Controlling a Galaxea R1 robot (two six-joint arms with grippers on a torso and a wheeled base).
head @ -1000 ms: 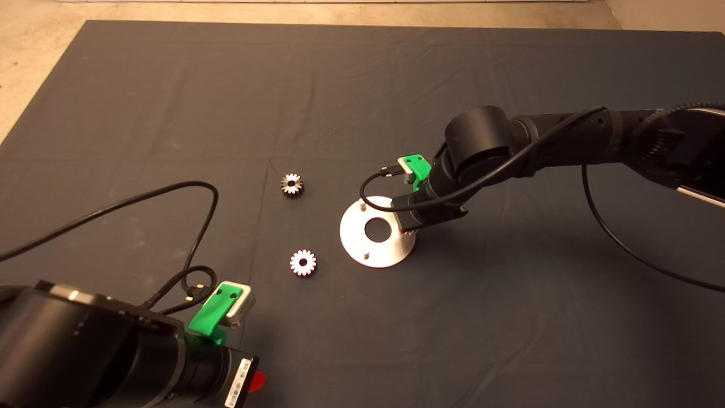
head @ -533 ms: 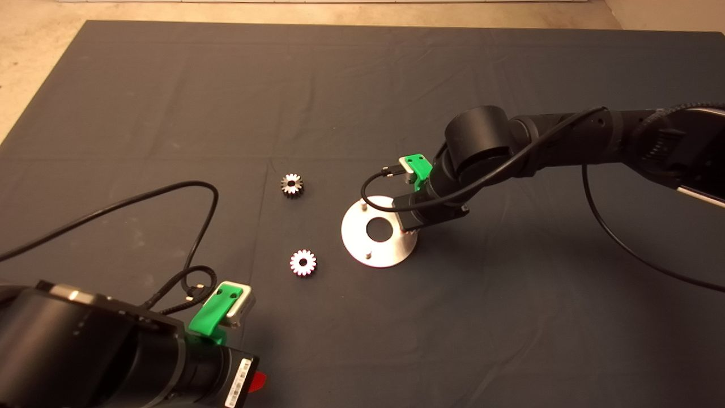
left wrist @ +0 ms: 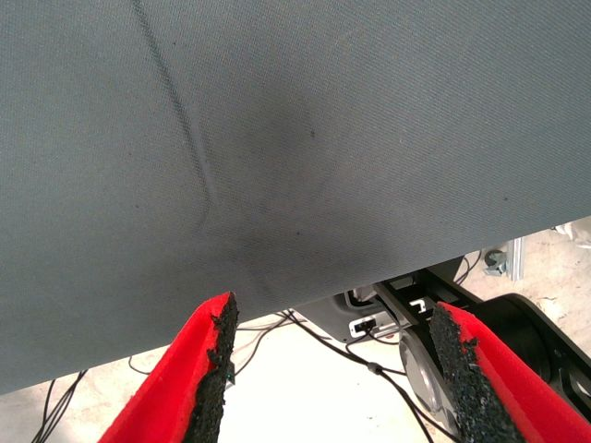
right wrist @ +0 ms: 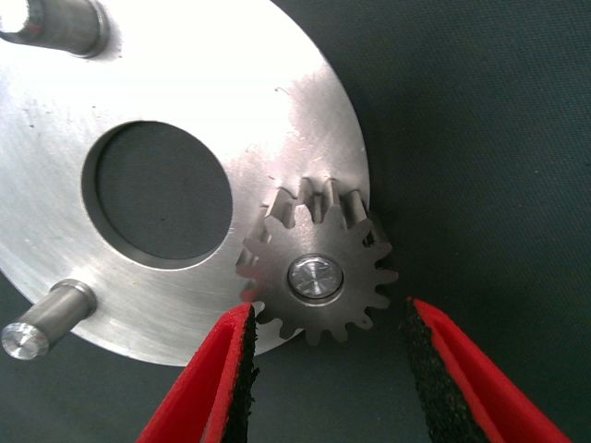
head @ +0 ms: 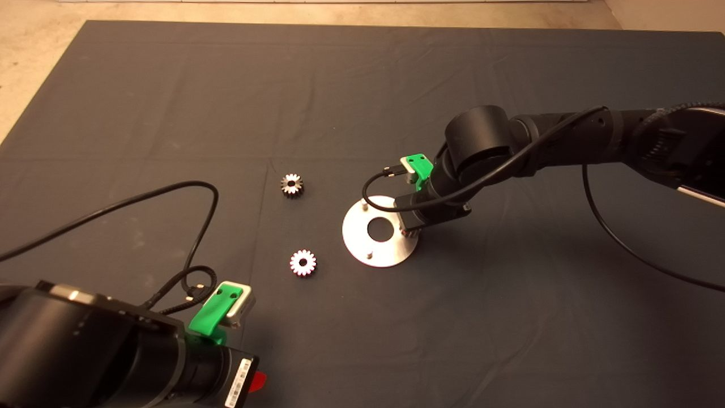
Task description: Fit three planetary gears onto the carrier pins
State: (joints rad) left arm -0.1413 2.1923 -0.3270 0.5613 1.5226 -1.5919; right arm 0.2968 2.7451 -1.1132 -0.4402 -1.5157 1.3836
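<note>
Hidden: in the head view the right arm's wrist covers the right end effector [head: 409, 226] and the near-right edge of the disc [head: 378, 245], so the third pin cannot be seen from above and only some teeth of the gear on it show.
Cut off: the left end effector [head: 257, 381] shows only as a red tip at the lower left edge of the head view, behind its arm.
Mounted gear [right wrist: 317, 275]: seen in the right wrist view, it sits flat on the disc [right wrist: 231, 83] at the rim, with a carrier pin [right wrist: 315, 276] showing through its bore.
Right end effector [right wrist: 328, 355]: its red fingers [right wrist: 222, 369] stand a little wider than the gear, one on each side; the pads appear just clear of the teeth, holding nothing.
Bare pins: two pins stand bare on the disc, one at the far left [head: 363, 207], one at the near edge [head: 369, 255].
Loose gears: two lie on the mat [head: 170, 102] left of the disc, one farther back [head: 291, 185], one nearer [head: 303, 262], well apart.
Left end effector [left wrist: 328, 369]: parked over the mat's edge, fingers wide apart, holding nothing.
Change: compared with a second ago the disc and the right wrist sit slightly farther right; the loose gears have not moved.
</note>
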